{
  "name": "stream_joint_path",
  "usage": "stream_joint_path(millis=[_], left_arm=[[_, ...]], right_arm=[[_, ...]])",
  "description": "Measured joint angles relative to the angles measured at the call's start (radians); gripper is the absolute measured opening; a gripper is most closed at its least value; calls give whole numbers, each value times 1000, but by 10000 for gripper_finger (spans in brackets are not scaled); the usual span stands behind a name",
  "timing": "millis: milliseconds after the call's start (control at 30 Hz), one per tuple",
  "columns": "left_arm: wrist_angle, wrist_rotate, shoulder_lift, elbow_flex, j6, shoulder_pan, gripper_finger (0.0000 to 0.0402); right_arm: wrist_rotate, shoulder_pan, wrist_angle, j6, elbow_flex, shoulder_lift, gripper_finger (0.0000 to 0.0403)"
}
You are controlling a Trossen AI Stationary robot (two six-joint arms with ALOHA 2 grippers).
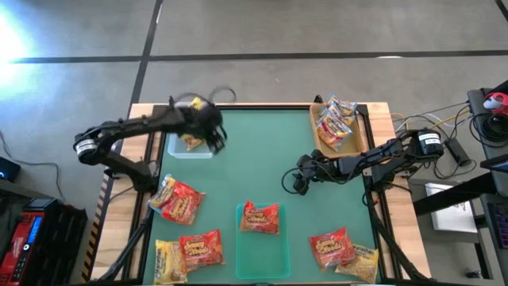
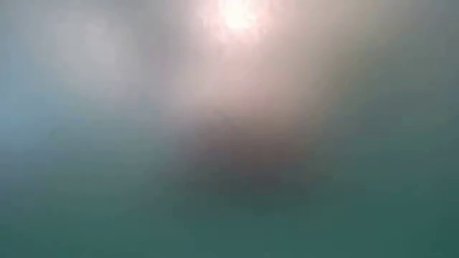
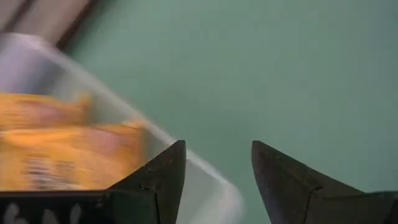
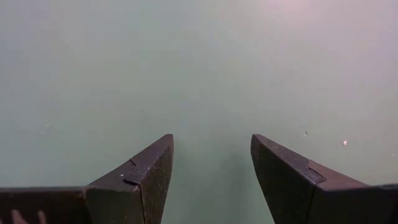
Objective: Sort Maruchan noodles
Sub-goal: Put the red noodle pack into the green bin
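Observation:
Maruchan noodles packets lie about the green mat. Yellow ones point(image 1: 191, 142) rest in a clear tray point(image 1: 176, 151) at the far left, also seen as yellow packets point(image 3: 62, 149) in the left wrist view. Pale yellow ones with pink labels point(image 1: 336, 121) fill a brown tray point(image 1: 359, 141) at the far right. One red packet point(image 1: 260, 217) lies on a green tray point(image 1: 266, 258). My left gripper point(image 3: 217, 163) hovers open and empty beside the clear tray's rim point(image 3: 205, 180); it shows blurred as the left gripper point(image 1: 216, 135) from above. My right gripper point(image 4: 211, 155) stands open over bare mat, right of centre point(image 1: 295, 181).
Loose packets lie near the front: red ones point(image 1: 176, 199) point(image 1: 202, 246) and a yellow one point(image 1: 168, 258) at the left, a red one point(image 1: 329, 246) and a yellow one point(image 1: 359, 260) at the right. The mat's middle point(image 1: 254, 159) is bare. The low view shows only blur.

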Motion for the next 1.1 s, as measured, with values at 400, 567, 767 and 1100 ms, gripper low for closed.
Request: stream_joint_path(millis=[400, 567, 767, 1100], left_arm=[[-321, 393, -2, -40, -194, -516, 166], [-130, 639, -2, -102, -343, -731, 166], [153, 671, -2, -177, -643, -921, 166], [546, 697, -1, -339, -915, -997, 166]], right_arm=[[9, 0, 0, -8, 0, 0, 205], [10, 0, 6, -35, 0, 0, 205], [10, 0, 9, -48, 0, 0, 205], [10, 0, 10, -44, 0, 0, 205]])
